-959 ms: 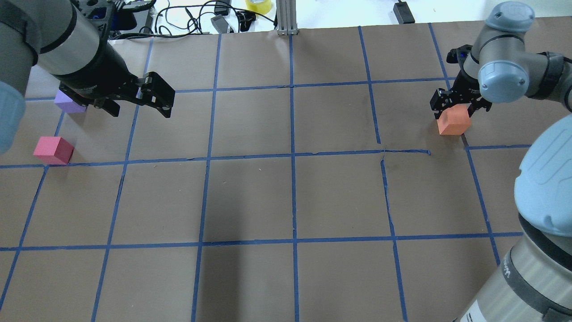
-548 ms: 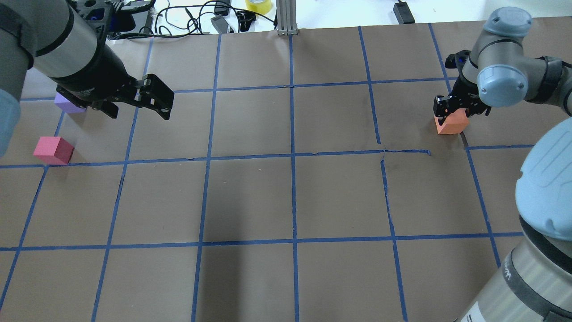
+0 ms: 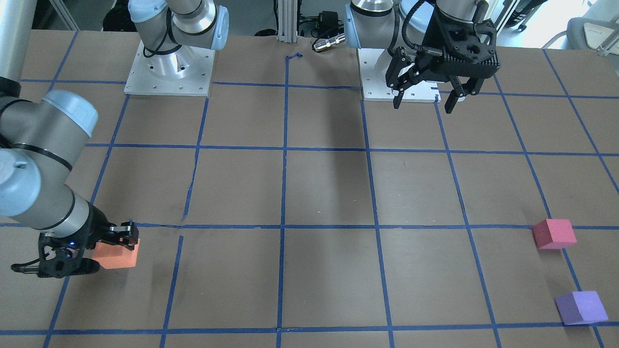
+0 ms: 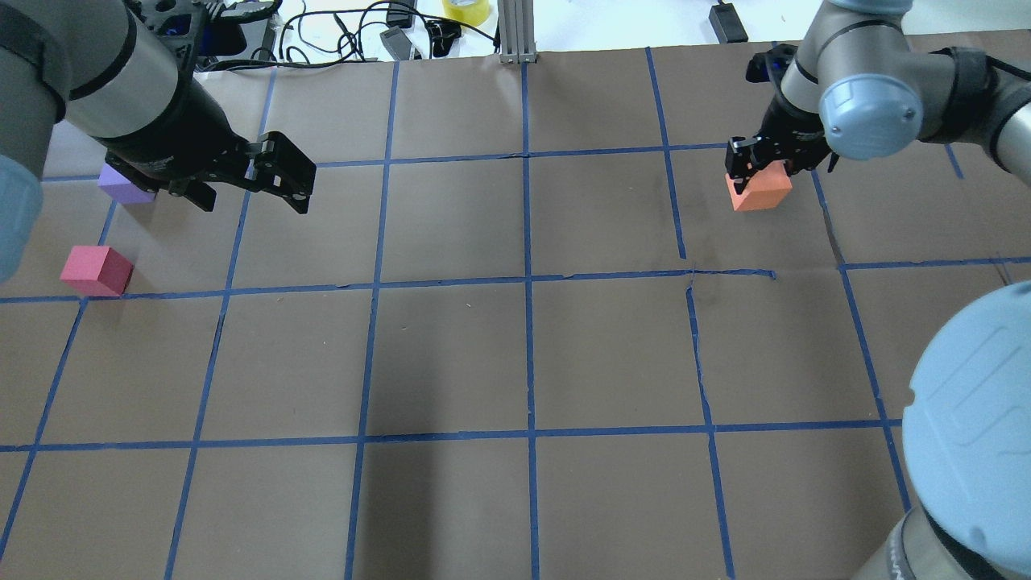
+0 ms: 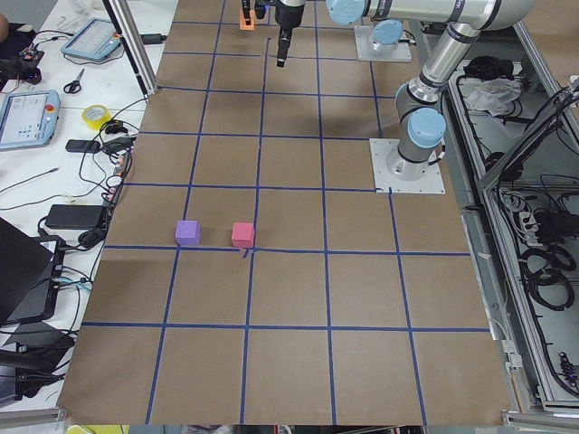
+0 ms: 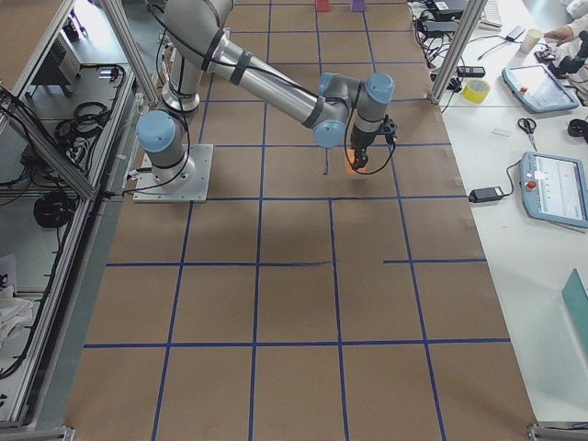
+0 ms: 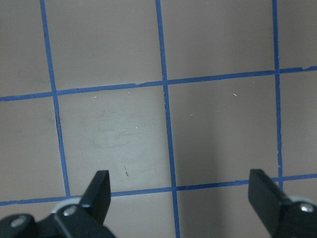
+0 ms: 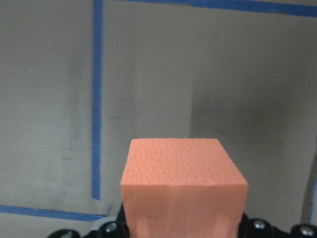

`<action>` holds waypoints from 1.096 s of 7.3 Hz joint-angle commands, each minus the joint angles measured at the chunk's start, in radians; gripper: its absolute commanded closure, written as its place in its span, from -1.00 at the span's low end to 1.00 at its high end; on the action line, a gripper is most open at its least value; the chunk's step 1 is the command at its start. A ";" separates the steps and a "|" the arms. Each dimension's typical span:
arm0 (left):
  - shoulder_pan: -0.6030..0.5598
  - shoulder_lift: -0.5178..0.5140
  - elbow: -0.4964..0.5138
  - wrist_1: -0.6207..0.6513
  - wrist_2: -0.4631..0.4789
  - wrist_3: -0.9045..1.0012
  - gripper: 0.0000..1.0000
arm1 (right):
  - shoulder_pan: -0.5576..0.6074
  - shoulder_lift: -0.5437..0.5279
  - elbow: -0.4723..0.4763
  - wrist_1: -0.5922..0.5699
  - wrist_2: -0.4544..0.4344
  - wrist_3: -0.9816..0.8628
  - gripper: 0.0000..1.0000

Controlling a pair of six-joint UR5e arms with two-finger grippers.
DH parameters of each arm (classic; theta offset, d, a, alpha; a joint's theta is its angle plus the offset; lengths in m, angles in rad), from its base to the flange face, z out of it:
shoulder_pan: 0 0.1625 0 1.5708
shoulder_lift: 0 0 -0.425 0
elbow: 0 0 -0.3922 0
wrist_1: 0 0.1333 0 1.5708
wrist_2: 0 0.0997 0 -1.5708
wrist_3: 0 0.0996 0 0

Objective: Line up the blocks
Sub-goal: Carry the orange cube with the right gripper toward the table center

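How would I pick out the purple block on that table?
On the brown table taped in blue squares, look to the robot's left end. Two small cubes sit apart there; the purple block lies farther from the robot than the red-pink block.

bright even light, soft broad shadows on the table, orange block sharp and grainy up close.
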 commanded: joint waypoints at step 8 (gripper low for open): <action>0.011 0.000 0.007 0.008 0.001 0.003 -1.00 | 0.482 0.237 -0.255 -0.020 0.013 0.564 0.80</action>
